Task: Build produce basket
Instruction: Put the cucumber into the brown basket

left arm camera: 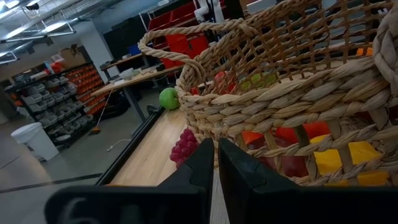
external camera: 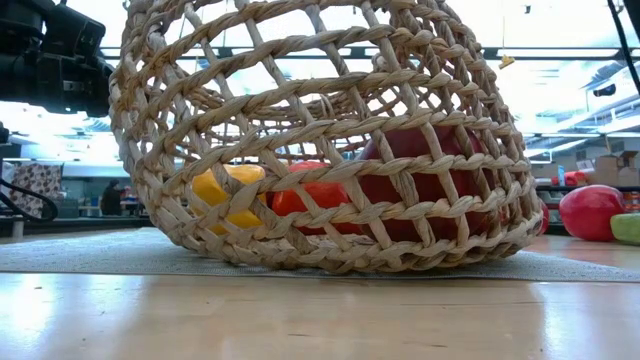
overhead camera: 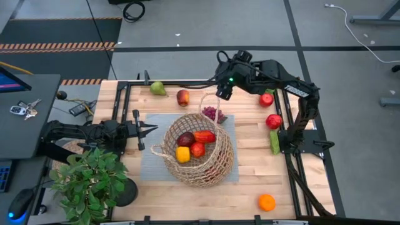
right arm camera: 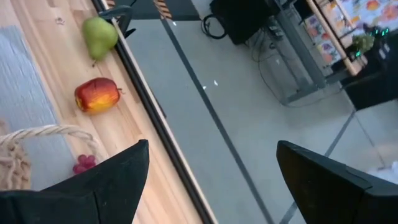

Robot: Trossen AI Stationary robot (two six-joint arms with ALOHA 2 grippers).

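Note:
The wicker basket (overhead camera: 199,151) lies tilted on a grey mat (overhead camera: 153,164) at mid-table. Inside it are a yellow pepper (overhead camera: 182,154), a red pepper (overhead camera: 204,136), a red apple (overhead camera: 197,149) and a dark red piece (overhead camera: 185,139). My left gripper (overhead camera: 154,130) is shut and level at the basket's left, just short of its rim (left arm camera: 205,118). My right gripper (overhead camera: 224,94) hangs open high over the table's far edge, with nothing between its fingers (right arm camera: 118,180). Purple grapes (overhead camera: 214,114) lie on the mat's far edge.
A green pear (overhead camera: 157,88) and a red-yellow apple (overhead camera: 182,97) lie at the far edge. Two red fruits (overhead camera: 267,99) (overhead camera: 274,121) and a green piece (overhead camera: 275,142) lie at the right, an orange (overhead camera: 267,202) near right. A potted plant (overhead camera: 90,181) stands near left.

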